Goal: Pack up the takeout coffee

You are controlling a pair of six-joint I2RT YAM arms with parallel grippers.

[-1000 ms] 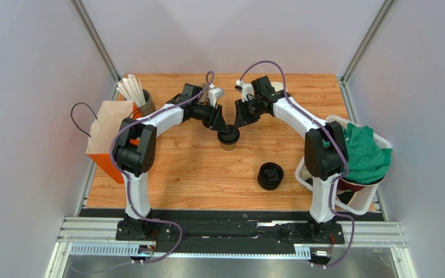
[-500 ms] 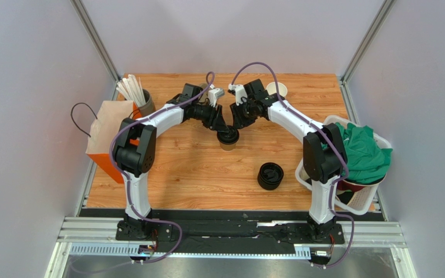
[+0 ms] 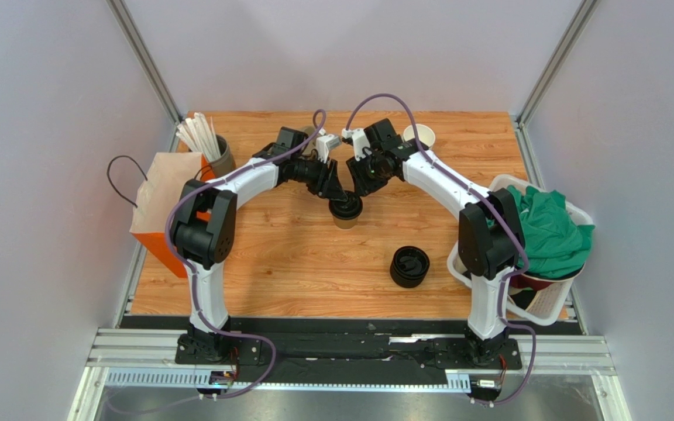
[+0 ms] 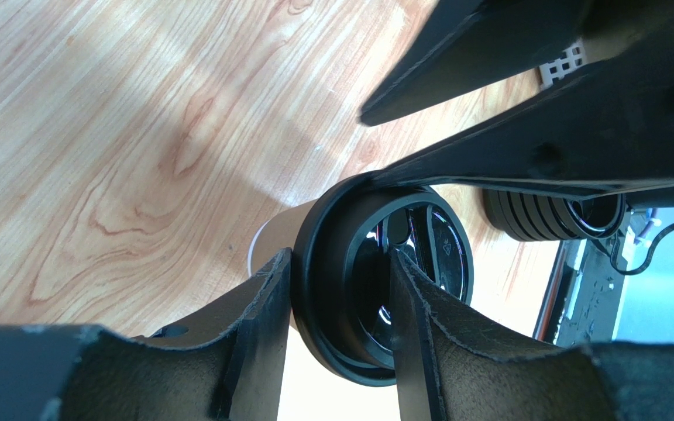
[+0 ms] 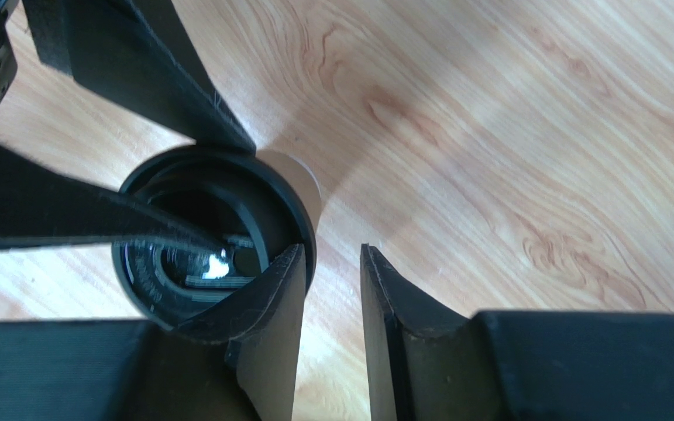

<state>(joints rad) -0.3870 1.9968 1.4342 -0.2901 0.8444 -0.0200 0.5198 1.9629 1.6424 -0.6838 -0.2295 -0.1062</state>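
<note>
The takeout coffee (image 3: 346,210), a brown paper cup under a black lid, stands upright at the table's middle. My left gripper (image 3: 338,195) comes at it from the left and is shut on the lid's rim (image 4: 314,263). One finger (image 4: 257,333) is outside the rim and the other finger (image 4: 415,333) is in the lid's recess. My right gripper (image 3: 355,188) hangs at the cup's right side, open by a narrow gap with only bare wood between its fingers (image 5: 332,254). Its left finger (image 5: 270,307) lies over the lid's edge (image 5: 292,210).
An orange and brown paper bag (image 3: 161,210) stands at the left edge, with a holder of white sticks (image 3: 202,142) behind it. A stack of black lids (image 3: 409,266) sits front right of the cup. A lidless cup (image 3: 420,135) is at the back. A white basket with green cloth (image 3: 553,230) is at the right.
The right arm's wrist has shifted a little to the left, toward the cup. The left arm and the cup have stayed put.
</note>
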